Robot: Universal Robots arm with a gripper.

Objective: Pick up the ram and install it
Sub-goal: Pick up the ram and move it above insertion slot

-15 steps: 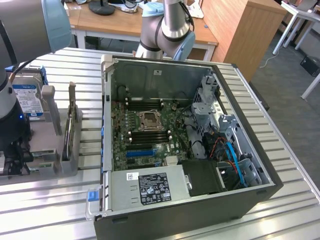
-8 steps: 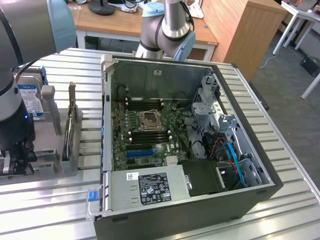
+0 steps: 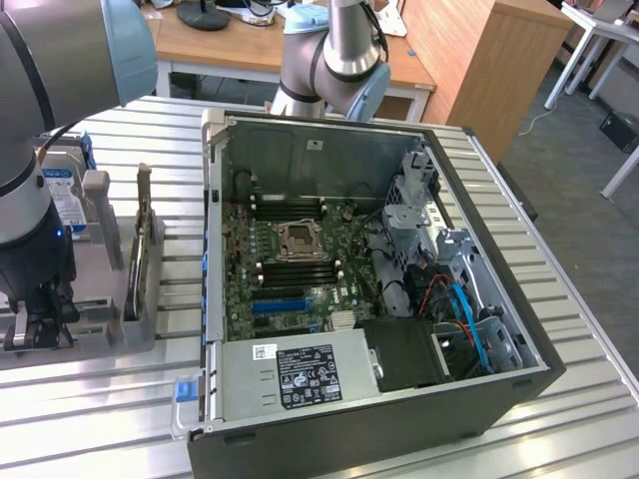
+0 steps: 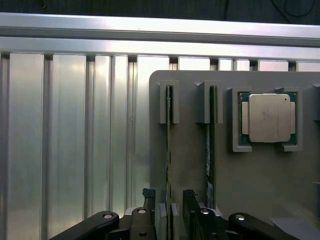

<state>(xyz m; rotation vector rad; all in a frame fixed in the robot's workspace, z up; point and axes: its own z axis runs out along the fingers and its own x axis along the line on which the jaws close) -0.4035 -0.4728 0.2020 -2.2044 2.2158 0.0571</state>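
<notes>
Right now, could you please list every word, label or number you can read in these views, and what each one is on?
Nothing is legible; all the print is too small to read:
black label on the power supply
small white sticker beside it
pale sticker on the case wall
blue-and-white label on the hard drive
sticker on one ram stick

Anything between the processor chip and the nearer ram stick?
No: in the wrist view only bare grey tray and the chip pocket's raised rim separate the processor chip from that ram stick.
</notes>
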